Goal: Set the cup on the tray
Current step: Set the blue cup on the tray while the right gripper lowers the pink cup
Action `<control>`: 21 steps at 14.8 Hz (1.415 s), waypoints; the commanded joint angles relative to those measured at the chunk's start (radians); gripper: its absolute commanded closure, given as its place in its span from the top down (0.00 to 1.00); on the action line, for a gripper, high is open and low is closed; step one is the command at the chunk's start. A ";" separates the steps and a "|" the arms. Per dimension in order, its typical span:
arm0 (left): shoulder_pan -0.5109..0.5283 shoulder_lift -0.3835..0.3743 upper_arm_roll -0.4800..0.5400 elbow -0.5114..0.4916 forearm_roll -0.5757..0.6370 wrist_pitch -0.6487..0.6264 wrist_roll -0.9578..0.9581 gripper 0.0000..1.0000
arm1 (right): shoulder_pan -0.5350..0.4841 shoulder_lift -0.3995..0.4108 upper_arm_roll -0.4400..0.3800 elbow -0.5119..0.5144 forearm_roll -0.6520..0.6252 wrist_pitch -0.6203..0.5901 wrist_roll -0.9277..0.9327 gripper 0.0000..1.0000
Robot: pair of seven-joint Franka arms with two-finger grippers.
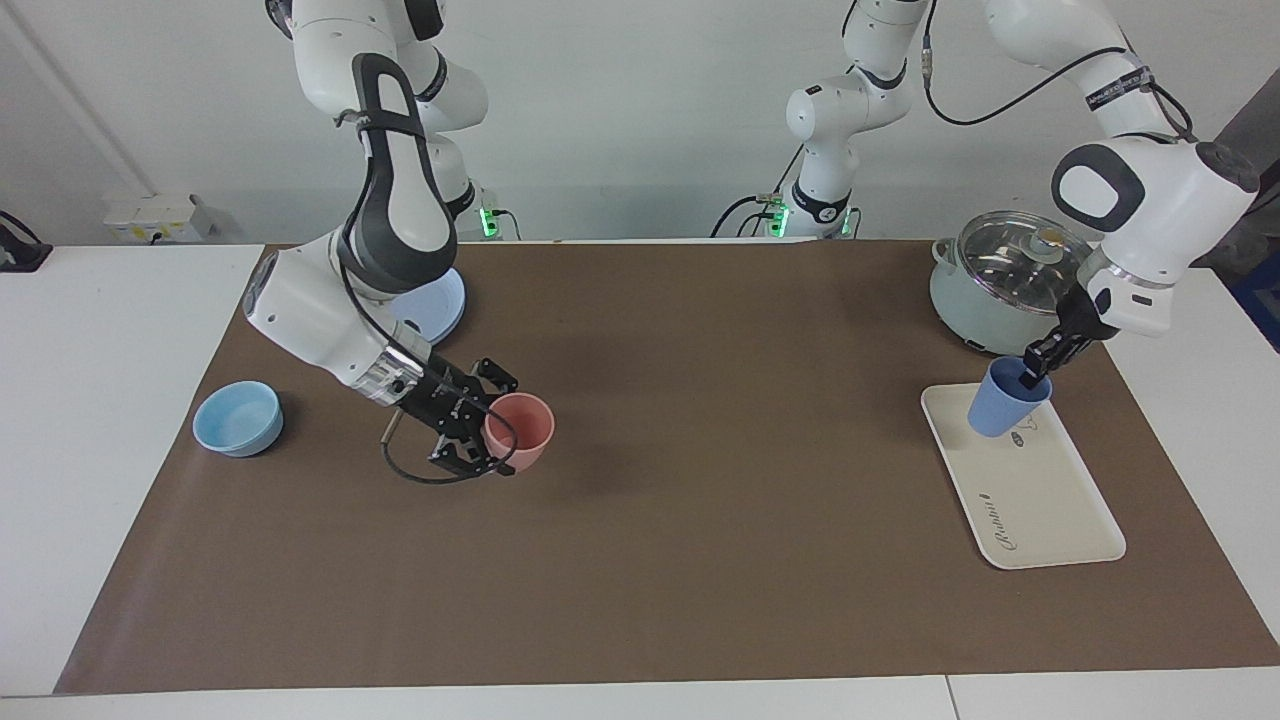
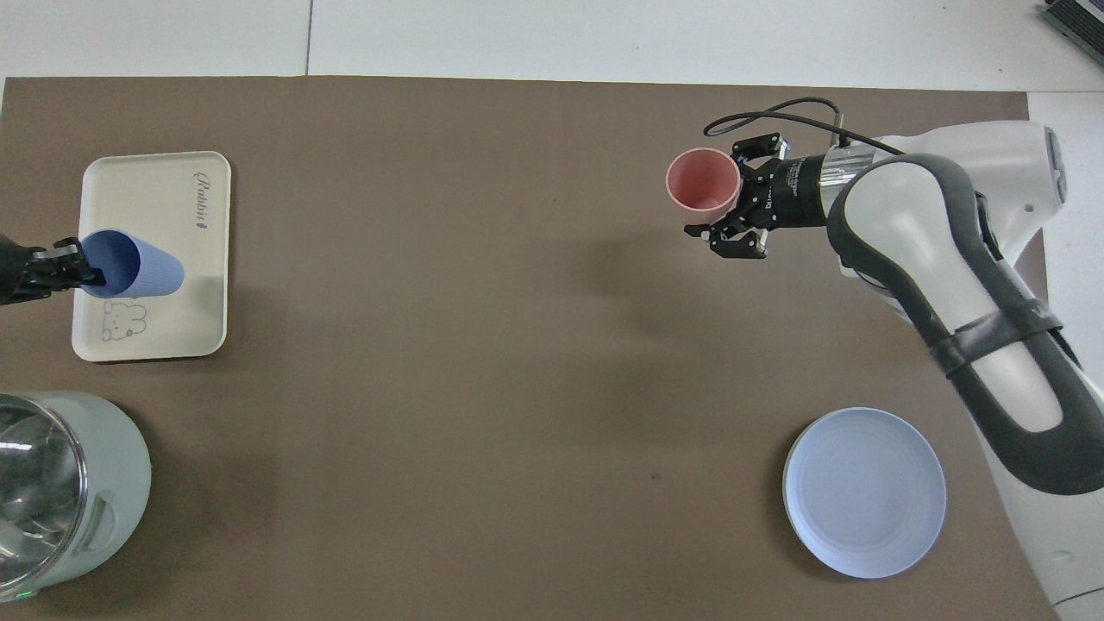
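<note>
The periwinkle-blue cup (image 1: 1005,400) (image 2: 138,274) hangs tilted, low over the end of the cream tray (image 1: 1040,500) (image 2: 172,216) nearer to the robots, by the bear drawing. Whether its base touches the tray I cannot tell. My left gripper (image 1: 1032,373) (image 2: 86,274) is shut on the cup's rim, one finger inside. My right gripper (image 1: 495,433) (image 2: 733,185) grips the sides of a salmon-pink cup (image 1: 520,432) (image 2: 703,179), held upright low over the brown mat toward the right arm's end.
A pale green pot with a glass lid (image 1: 1010,285) (image 2: 52,492) stands beside the tray, nearer to the robots. A round blue plate (image 1: 440,305) (image 2: 862,492) and a light-blue bowl (image 1: 238,418) sit at the right arm's end.
</note>
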 commanded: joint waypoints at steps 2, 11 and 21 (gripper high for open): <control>0.051 0.049 -0.012 -0.007 -0.029 0.038 0.115 0.00 | -0.103 0.081 0.016 0.027 0.097 0.003 -0.181 0.00; 0.028 0.049 -0.017 -0.090 -0.067 0.201 0.138 0.00 | -0.287 0.218 0.015 0.126 0.146 -0.193 -0.344 0.00; -0.002 0.027 -0.014 0.018 -0.026 0.085 0.173 1.00 | -0.321 0.227 0.013 0.052 0.142 -0.146 -0.495 0.00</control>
